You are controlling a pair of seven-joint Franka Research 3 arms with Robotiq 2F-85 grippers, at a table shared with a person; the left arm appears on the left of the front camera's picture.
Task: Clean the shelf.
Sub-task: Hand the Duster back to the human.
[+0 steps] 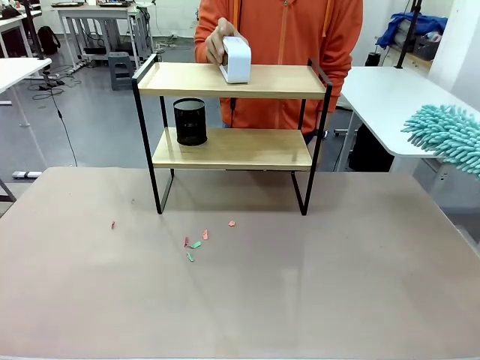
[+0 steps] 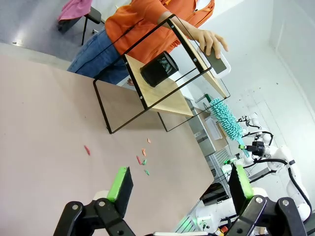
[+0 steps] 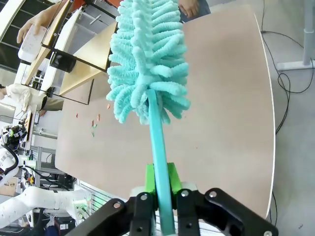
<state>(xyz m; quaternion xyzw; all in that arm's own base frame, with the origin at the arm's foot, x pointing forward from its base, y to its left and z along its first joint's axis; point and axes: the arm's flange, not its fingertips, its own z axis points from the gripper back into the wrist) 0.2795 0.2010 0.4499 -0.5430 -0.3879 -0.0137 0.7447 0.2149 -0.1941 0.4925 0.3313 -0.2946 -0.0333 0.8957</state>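
Note:
The shelf (image 1: pixel 232 81), two light wooden boards in a thin black frame, stands at the table's far middle. A black mesh cup (image 1: pixel 190 121) sits on its lower board. A person's hand (image 1: pixel 222 41) holds a white box (image 1: pixel 236 60) on the top board. A teal fluffy duster (image 1: pixel 448 136) pokes in at the right edge. In the right wrist view my right gripper (image 3: pixel 160 194) is shut on the duster's teal handle (image 3: pixel 158 147), head (image 3: pixel 147 54) pointing away. My left gripper (image 2: pixel 179 184) hangs open above the table, nothing between its green pads.
Small red and green scraps (image 1: pixel 196 241) lie on the brown table (image 1: pixel 337 285) in front of the shelf (image 2: pixel 162 83). A person in an orange jacket (image 1: pixel 281 30) stands behind it. A white side table (image 1: pixel 382 105) stands at the right.

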